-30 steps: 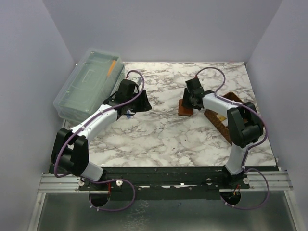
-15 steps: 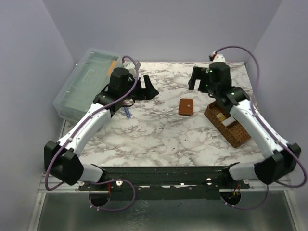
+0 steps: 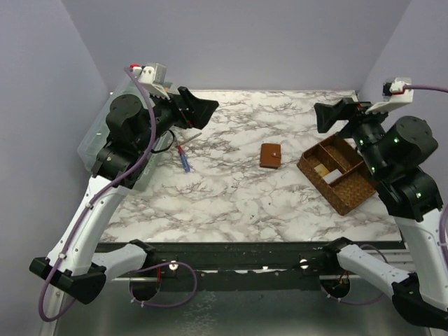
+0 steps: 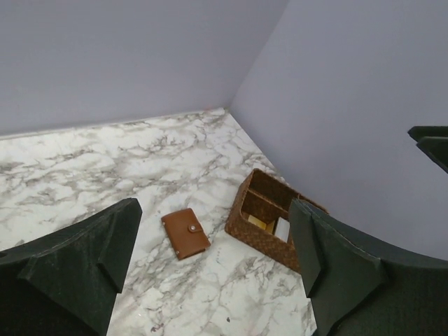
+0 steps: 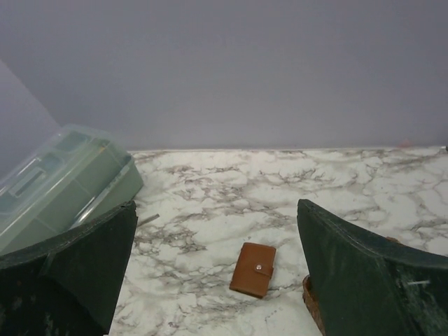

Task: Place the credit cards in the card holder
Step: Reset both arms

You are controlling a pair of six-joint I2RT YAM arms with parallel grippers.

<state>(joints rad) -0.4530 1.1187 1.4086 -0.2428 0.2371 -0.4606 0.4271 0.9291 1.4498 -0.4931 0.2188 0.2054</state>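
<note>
Starting at the near edge: both arms are reared up high off the table. The left gripper (image 3: 201,110) is spread wide with nothing in it, and the right gripper (image 3: 323,117) is the same, jaws wide apart and empty. Neither is anywhere close to touching anything.

Further in, the card holder (image 3: 270,155) lies flat on the marble around the middle of the table, folded closed with the snap tab done up. It's well apart from both grippers and just left of the woven basket (image 3: 348,197). I can't spot a single loose one of the credit cards anywhere on the table, so my read is they're already tucked inside and the job is basically finished, with nothing obvious left except maybe parking the arms. There are a couple of pale bits in the basket's compartments, but they're too small for me to say what they are.

Over on the left is a thin blue pen-like thing (image 3: 183,161) lying on the table, and behind it a clear plastic box (image 5: 63,175) sits against the side wall.

The table (image 3: 231,203) itself is white marble-pattern with grey veining, flat and uncluttered-looking. Beyond it are plain pale lilac-grey walls (image 3: 245,42) boxing in the back and both sides.
</note>
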